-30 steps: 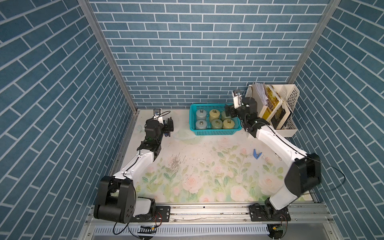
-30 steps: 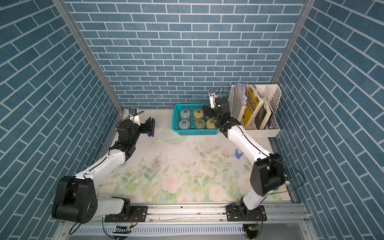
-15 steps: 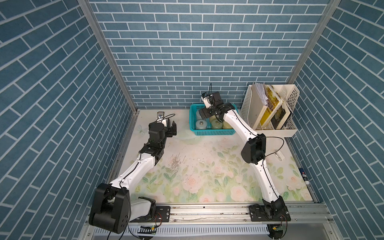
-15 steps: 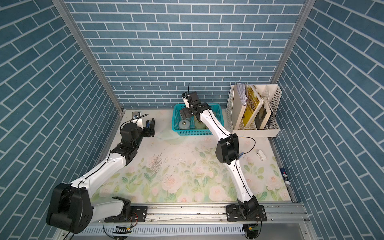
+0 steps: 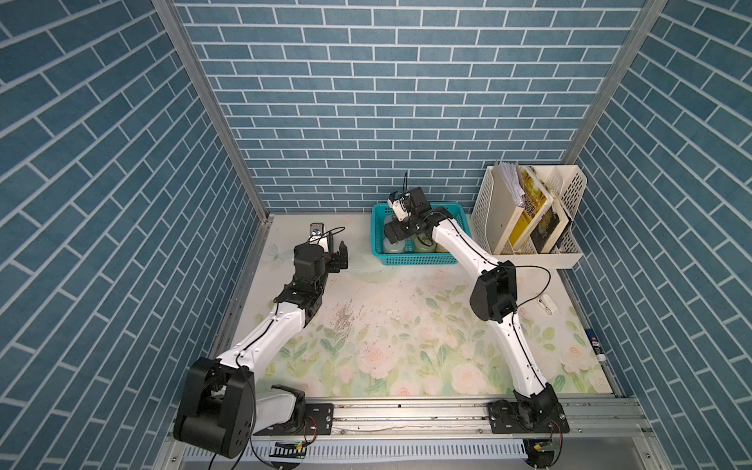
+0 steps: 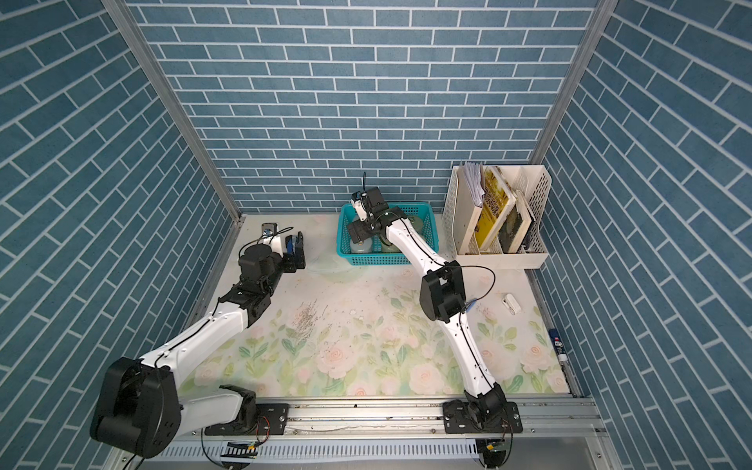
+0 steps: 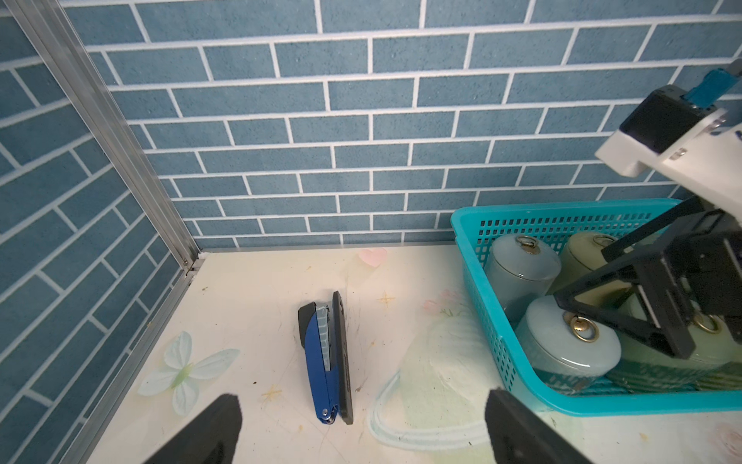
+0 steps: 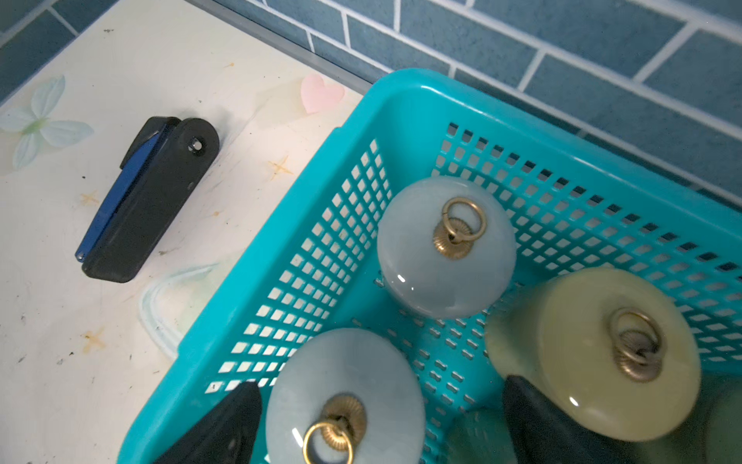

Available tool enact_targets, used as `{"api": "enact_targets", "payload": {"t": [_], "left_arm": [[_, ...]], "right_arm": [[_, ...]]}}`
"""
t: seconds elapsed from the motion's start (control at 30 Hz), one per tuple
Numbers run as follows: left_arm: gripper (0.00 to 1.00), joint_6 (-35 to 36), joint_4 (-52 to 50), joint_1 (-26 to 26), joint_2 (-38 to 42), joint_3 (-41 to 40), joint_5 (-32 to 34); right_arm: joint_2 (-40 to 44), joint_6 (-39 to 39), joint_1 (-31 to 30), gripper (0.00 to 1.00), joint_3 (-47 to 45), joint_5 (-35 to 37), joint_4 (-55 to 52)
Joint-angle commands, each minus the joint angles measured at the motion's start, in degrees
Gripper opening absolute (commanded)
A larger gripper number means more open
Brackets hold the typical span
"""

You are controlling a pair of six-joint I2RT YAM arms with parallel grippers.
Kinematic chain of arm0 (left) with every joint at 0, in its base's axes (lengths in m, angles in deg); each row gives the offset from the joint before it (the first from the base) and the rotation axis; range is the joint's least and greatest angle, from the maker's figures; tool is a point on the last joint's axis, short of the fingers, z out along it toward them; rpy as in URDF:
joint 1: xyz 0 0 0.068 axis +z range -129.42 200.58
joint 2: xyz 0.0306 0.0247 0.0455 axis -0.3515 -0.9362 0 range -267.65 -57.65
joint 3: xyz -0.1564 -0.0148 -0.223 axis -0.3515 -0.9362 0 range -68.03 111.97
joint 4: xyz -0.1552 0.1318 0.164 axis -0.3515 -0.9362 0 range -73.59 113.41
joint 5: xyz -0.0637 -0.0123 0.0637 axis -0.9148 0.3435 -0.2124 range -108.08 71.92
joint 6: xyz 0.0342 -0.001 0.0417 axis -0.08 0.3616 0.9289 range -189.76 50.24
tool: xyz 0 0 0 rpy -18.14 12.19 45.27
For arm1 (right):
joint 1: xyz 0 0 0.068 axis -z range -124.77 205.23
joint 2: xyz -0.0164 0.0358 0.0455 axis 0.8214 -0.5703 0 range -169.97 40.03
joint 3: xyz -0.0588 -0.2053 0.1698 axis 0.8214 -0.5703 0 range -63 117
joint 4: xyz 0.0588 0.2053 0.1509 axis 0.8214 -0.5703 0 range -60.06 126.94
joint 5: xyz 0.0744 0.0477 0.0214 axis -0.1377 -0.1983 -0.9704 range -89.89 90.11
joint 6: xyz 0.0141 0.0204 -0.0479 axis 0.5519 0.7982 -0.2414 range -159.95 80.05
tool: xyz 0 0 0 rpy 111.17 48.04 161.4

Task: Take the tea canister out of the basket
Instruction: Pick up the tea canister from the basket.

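Leftmost, the left tool (image 7: pixel 357 426) hovers over the bench (image 7: pixel 249 281) with its prongs spread wide, gripping nothing; a blue stapler (image 7: pixel 326 353) lies on the bench just ahead of it. Further right, the right tool (image 8: pixel 377 426) reaches down into the teal basket (image 8: pixel 281 257), prongs spread on either side of a pale blue tea canister (image 8: pixel 345 397) without clamping it. That canister stands in the basket beside another blue canister (image 8: pixel 445 249) and a yellow-green canister (image 8: pixel 602 349).
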Motion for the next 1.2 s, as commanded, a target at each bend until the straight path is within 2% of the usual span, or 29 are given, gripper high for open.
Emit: {"api": "enact_targets", "payload": {"t": [0.0, 0.53, 0.73, 0.97, 1.07, 1.17], "left_arm": [[1.0, -0.45, 1.04, -0.69, -0.24, -0.68, -0.01], [1.0, -0.47, 1.47, -1.16, -0.14, -1.73, 0.49], [1.0, -0.47, 1.03, -1.39, 0.23, -1.67, 0.59], [1.0, -0.47, 0.35, -1.65, 0.79, -1.32, 0.93], [1.0, -0.39, 0.06, -1.82, 0.98, -1.15, 0.97], [1.0, -0.71, -0.06, -1.86, 1.16, -0.84, 0.81]], "right_arm": [[-1.93, 1.14, -1.05, 0.98, -1.01, 1.68, -1.26], [-4.36, 2.36, -1.85, 0.99, -2.99, 5.02, -2.81], [-5.77, 2.9, -1.59, 0.96, -2.72, 4.52, -4.48], [-5.01, 3.56, -1.32, 0.74, -2.73, 3.6, -4.28], [-4.03, 3.6, -1.24, 0.61, -2.85, 3.53, -3.8], [-2.42, 3.34, -1.24, 0.42, -3.12, 3.45, -2.7]]}}
